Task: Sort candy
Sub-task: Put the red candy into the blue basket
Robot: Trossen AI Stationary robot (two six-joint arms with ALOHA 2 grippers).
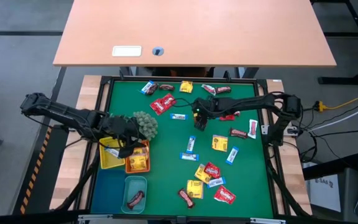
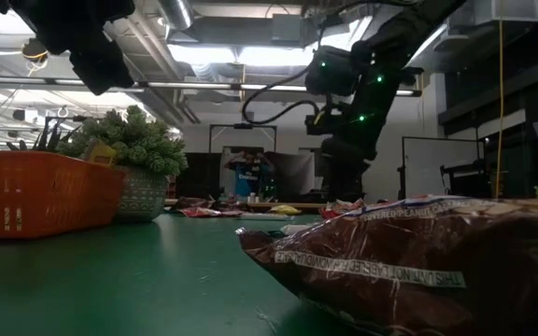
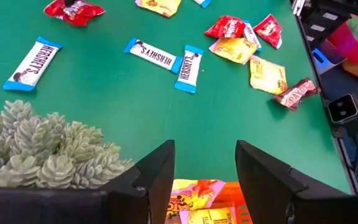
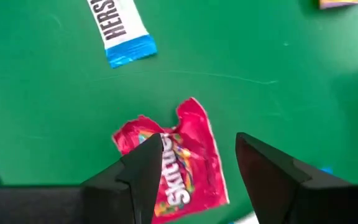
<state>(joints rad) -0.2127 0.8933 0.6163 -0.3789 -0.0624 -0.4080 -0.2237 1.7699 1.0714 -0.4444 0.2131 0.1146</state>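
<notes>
High view: candy (image 1: 211, 169) lies scattered over the green table (image 1: 166, 162); some already fills the trays (image 1: 137, 163).

Left wrist view: left jaws (image 3: 204, 180) hang open over the orange tray.

Right wrist view: right jaws (image 4: 197, 174) stand open above a red packet (image 4: 176, 165). It looks light, crinkly and slippery; best pinched across its flat middle.

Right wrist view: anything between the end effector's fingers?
Yes: a red Skittles packet lies flat on the green mat beneath the open right end effector, not gripped.
</notes>
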